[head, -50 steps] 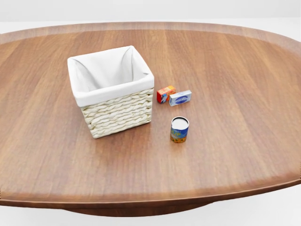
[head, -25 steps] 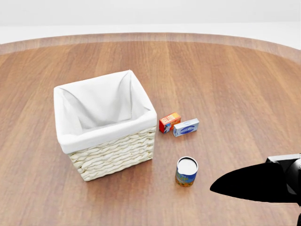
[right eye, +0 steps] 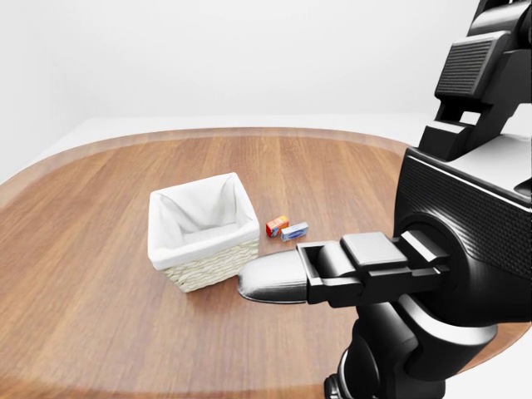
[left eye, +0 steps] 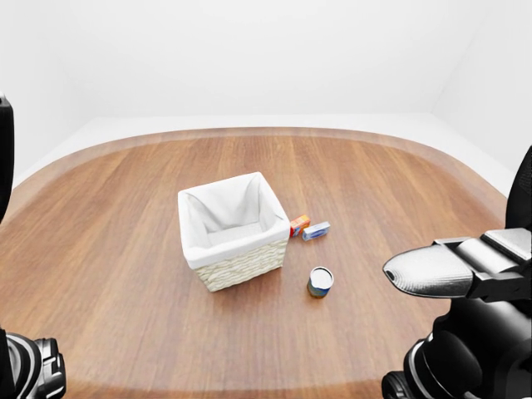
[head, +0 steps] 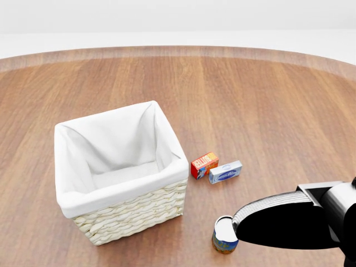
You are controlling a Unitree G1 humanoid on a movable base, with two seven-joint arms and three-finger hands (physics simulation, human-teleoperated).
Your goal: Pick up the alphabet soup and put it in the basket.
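The alphabet soup (left eye: 320, 282) stands upright on the wooden bench (left eye: 125, 274), just right of center in the left-eye view, beside the lower right corner of the basket (left eye: 233, 229) (white-lined, woven sides). An orange box (head: 204, 164) and a blue box (head: 225, 172) lie touching above the can. The right hand (left eye: 432, 272) hovers at right, apart from the can; its grip cannot be told. The left hand is partly seen at the left edge.

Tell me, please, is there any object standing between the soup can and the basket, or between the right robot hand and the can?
Nothing visible stands in either path. The alphabet soup can has bare table between it and the basket. The orange box and blue box lie above that line. The right robot hand approaches from the can's right.
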